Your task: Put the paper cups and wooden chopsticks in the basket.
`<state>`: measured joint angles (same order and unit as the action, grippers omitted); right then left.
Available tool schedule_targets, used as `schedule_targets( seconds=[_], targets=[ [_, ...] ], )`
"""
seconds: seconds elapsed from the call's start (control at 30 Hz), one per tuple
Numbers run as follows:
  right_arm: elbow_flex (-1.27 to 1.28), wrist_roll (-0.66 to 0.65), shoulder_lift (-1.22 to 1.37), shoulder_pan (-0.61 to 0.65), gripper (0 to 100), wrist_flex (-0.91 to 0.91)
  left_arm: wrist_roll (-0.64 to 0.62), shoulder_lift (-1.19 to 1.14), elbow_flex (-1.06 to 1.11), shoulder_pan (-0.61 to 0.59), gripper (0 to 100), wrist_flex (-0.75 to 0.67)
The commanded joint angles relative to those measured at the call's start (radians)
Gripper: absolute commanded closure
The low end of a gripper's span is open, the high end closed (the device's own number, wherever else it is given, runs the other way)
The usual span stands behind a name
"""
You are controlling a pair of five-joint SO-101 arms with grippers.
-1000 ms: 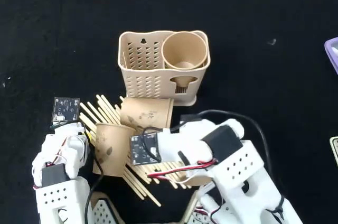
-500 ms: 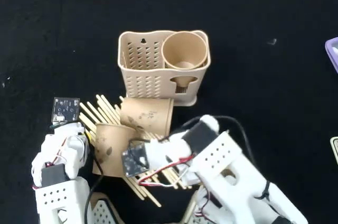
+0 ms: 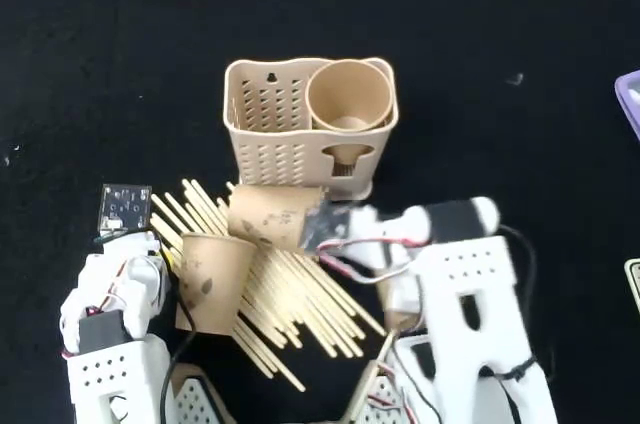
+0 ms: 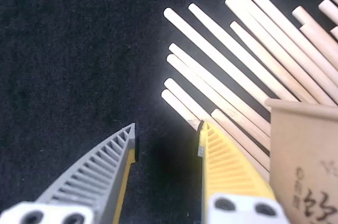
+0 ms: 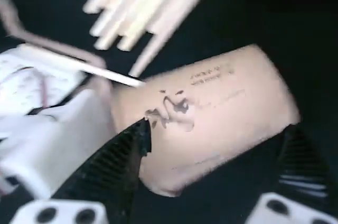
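Black tabletop (image 3: pixel 520 144) | left jaws open, empty | right jaws wide apart, straddling lying cup (image 5: pixel 211 113)

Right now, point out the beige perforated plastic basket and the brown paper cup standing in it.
Beige perforated plastic basket (image 3: pixel 268 159), high view, front wall.
Brown paper cup (image 3: pixel 346 90), high view, inner wall.

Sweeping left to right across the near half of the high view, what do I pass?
White left arm → brown paper cup nearest it → second brown paper cup, in front of the beige perforated plastic basket → white right arm.
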<state>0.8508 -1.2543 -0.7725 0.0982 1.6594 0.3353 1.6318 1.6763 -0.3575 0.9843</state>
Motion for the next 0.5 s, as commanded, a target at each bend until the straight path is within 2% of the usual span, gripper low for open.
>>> schedule_targets(
  seconds=[0.0, 0.2, 0.33, 0.4, 0.47],
  targets=[
    [-0.033, -0.018, -0.001, -0.157, 62.1, -0.091, 0.005, 0.006, 0.033, -0.002, 80, 0.002],
    [-0.134, -0.015, -0.002, -0.359, 62.0, -0.137, 0.005, 0.006, 0.033, -0.004, 80, 0.002],
    [-0.194, 0.005, -0.004, -0.407, 62.0, -0.132, 0.005, 0.006, 0.033, -0.004, 80, 0.002],
    [-0.220, 0.091, -0.004, -0.410, 62.0, -0.123, 0.005, 0.006, 0.033, -0.004, 80, 0.002],
    [-0.271, 0.233, -0.004, -0.407, 62.0, -0.078, 0.005, 0.006, 0.033, -0.004, 80, 0.002]
  ],
)
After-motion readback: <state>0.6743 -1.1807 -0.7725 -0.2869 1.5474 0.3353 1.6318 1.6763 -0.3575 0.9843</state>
